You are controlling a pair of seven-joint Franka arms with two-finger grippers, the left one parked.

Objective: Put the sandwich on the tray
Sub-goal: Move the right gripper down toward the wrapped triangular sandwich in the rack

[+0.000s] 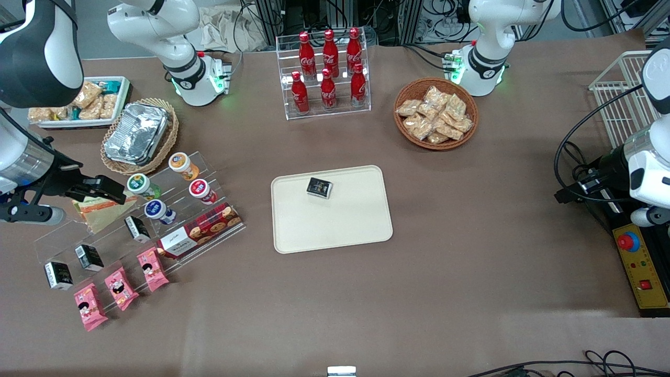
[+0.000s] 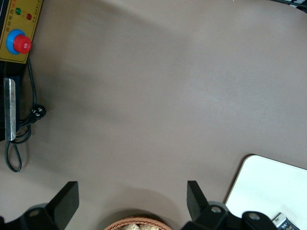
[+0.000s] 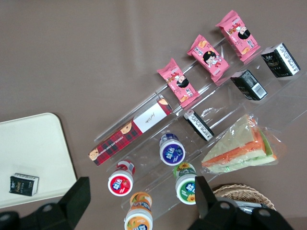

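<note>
Above the clear display rack (image 1: pixel 131 230), my gripper (image 3: pixel 139 196) hovers with fingers spread, holding nothing.
Far below it the sandwich (image 3: pixel 237 149) lies on the rack; well apart, the tray (image 1: pixel 335 220) holds one small black packet (image 1: pixel 319 187).

— What is carried by the brown worktop (image 1: pixel 471 251)?
— The cream tray (image 1: pixel 335 225) is set near its middle, a clear stepped rack (image 1: pixel 104 246) toward the working arm's end, where the pincer (image 1: pixel 94 191) hangs, opened, above it; a wicker basket (image 1: pixel 435 141) toward the parked arm's end.
</note>
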